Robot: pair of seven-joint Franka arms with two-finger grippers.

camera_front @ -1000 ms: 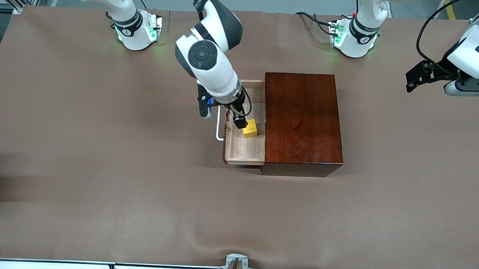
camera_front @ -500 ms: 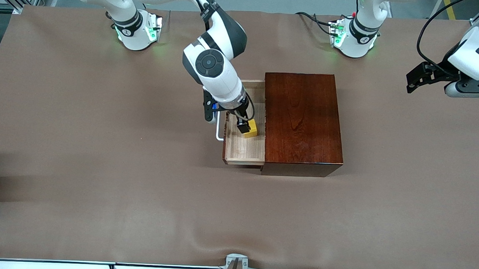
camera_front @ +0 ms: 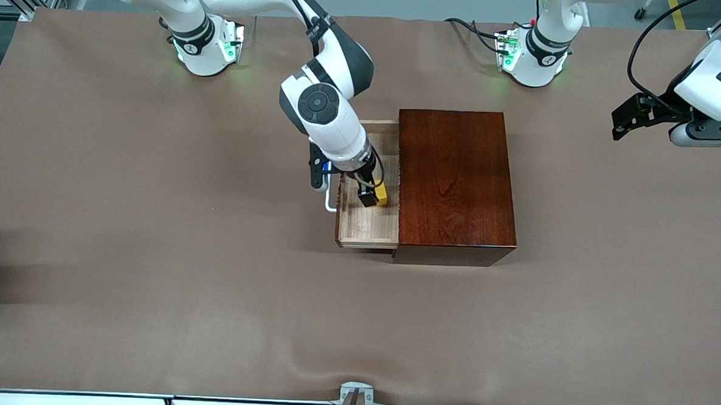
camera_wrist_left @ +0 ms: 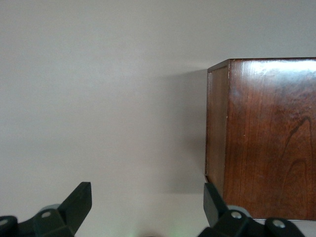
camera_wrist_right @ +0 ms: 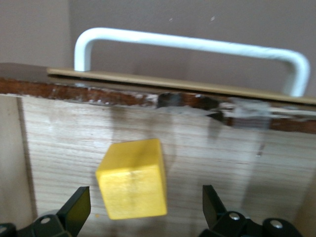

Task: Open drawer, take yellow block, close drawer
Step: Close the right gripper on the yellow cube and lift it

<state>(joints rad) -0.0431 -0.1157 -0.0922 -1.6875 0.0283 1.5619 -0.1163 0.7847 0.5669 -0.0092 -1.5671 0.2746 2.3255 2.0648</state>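
The pale-wood drawer [camera_front: 368, 227] stands pulled out of the dark reddish-brown box [camera_front: 455, 182] toward the right arm's end, its white bar handle [camera_front: 328, 198] on its front. The yellow block [camera_front: 381, 194] lies on the drawer floor. My right gripper [camera_front: 370, 197] is down in the drawer, open, with the block [camera_wrist_right: 132, 179] between its fingers and gaps on both sides. The handle [camera_wrist_right: 192, 44] and drawer floor [camera_wrist_right: 217, 163] show in the right wrist view. My left gripper [camera_front: 621, 124] waits open in the air at the left arm's end of the table.
The brown cloth-covered table [camera_front: 152, 230] spreads around the box. The arm bases [camera_front: 206, 43] stand along the table's edge farthest from the front camera. The left wrist view shows a corner of the box [camera_wrist_left: 266, 138] over bare table [camera_wrist_left: 98, 98].
My right gripper has come down into the drawer and shifted over the yellow block, so the block now sits between its open fingers. The left arm has not moved.
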